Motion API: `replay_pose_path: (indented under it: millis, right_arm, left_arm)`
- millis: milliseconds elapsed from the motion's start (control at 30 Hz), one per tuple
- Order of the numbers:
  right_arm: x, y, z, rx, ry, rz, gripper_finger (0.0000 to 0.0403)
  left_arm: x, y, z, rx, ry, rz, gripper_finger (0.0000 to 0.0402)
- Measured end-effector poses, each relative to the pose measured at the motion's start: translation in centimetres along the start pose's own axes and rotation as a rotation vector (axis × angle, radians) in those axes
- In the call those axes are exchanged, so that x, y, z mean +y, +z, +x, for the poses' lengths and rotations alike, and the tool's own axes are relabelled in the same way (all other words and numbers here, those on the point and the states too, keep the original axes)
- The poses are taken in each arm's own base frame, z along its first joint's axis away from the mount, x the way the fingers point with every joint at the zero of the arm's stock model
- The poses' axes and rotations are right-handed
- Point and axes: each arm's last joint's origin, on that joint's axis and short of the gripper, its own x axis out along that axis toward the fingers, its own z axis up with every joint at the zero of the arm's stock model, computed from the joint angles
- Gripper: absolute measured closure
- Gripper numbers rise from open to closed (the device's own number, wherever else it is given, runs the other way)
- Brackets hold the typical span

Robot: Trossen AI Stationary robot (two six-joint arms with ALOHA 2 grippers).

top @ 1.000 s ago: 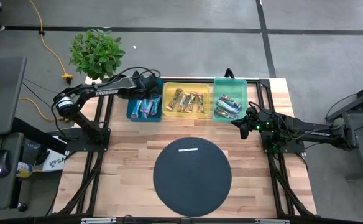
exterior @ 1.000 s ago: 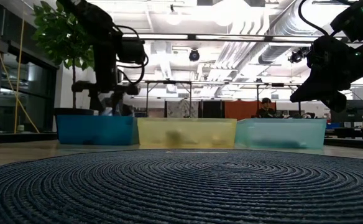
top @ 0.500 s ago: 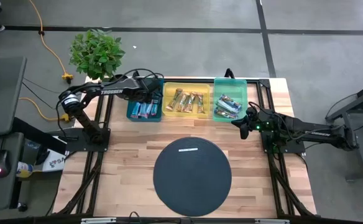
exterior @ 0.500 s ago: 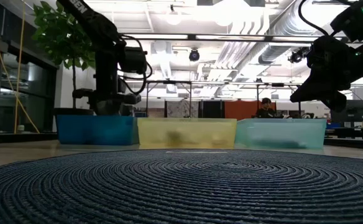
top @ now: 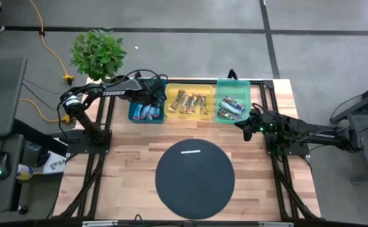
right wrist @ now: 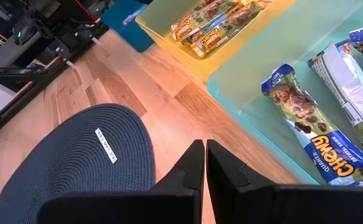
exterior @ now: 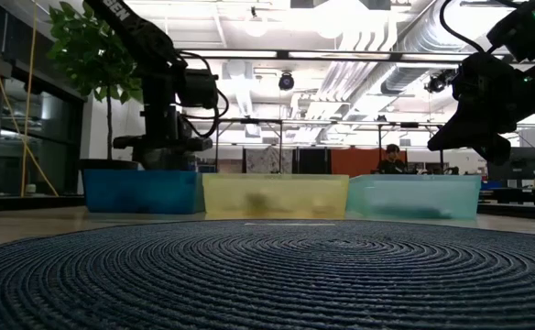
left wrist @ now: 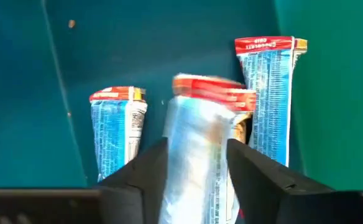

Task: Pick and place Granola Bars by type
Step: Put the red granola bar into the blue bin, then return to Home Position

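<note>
- Potted plant [top: 97, 53]: on the floor beyond the table's far left corner.
- Left gripper [top: 151, 101]: lowered into the blue tray [top: 133, 114], the leftmost of three trays along the far edge of the wooden table [top: 127, 164]. Its fingers [left wrist: 145, 173] are open around a blue-wrapped granola bar [left wrist: 200, 149] with a red end, seen in the left wrist view.
- Other blue-wrapped bars [left wrist: 118, 134]: two lie on the tray floor, one on each side of that bar, the second [left wrist: 270, 93] near the tray wall.
- Yellow tray [top: 188, 87]: middle of the row, touching the blue tray; holds tan-brown wrapped bars [top: 190, 103] lying side by side.
- Round dark woven mat [top: 195, 178]: on the table nearer the front, well apart from the trays, with a small white label [top: 190, 151] at its far edge.
- Green tray [top: 233, 85]: rightmost, touching the yellow one; holds silvery green-purple wrapped bars [right wrist: 306, 124].
- Right gripper [top: 247, 129]: hangs above the table just in front of the green tray; fingers [right wrist: 191, 168] closed together, holding nothing.
</note>
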Motion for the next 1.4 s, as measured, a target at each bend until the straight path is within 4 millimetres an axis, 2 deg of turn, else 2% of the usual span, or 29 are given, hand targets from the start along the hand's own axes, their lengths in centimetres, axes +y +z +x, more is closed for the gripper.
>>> replay_pose_path:
  millis: [267, 400, 567, 667, 867, 1033, 1133, 1233, 1333, 1400]
  right_arm:
    - [0.0, 0.0, 0.0, 0.000, 0.000, 0.000, 0.0402]
    - [0.0, 0.0, 0.0, 0.000, 0.000, 0.000, 0.0402]
    - [0.0, 0.0, 0.0, 0.000, 0.000, 0.000, 0.0402]
    - [0.0, 0.0, 0.0, 0.000, 0.000, 0.000, 0.0402]
    - [0.0, 0.0, 0.0, 0.000, 0.000, 0.000, 0.0402]
    - [0.0, 0.0, 0.0, 0.000, 0.000, 0.000, 0.0402]
    - [0.0, 0.0, 0.0, 0.000, 0.000, 0.000, 0.0402]
    - [0.0, 0.0, 0.0, 0.000, 0.000, -0.001, 0.0402]
    - [0.0, 0.0, 0.0, 0.000, 0.000, 0.000, 0.0402]
    - [0.0, 0.0, 0.0, 0.000, 0.000, 0.000, 0.0402]
  left_arm:
    - [-0.2, 0.0, -0.1, 0.032, -0.055, -0.003, 0.0152]
    - [-0.5, 0.1, -1.6, 0.002, -0.134, -0.002, 0.0132]
    - [-1.3, 0.3, -6.8, -0.153, -0.263, 0.040, 0.0129]
    - [-1.7, -0.4, -10.4, -0.268, -0.402, 0.077, 0.0129]
    - [-2.5, -4.0, -18.0, -0.469, -0.766, 0.267, 0.0134]
    - [-2.2, -7.8, -24.0, -0.651, -1.070, 0.399, 0.0181]
    - [-1.9, -10.2, -26.1, -0.729, -1.143, 0.483, 0.0232]
    - [-1.6, -12.3, -27.1, -0.773, -1.131, 0.561, 0.0298]
    - [-1.2, -14.2, -27.2, -0.757, -1.082, 0.637, 0.0373]
    - [-1.0, -15.2, -27.0, -0.736, -1.042, 0.677, 0.0391]
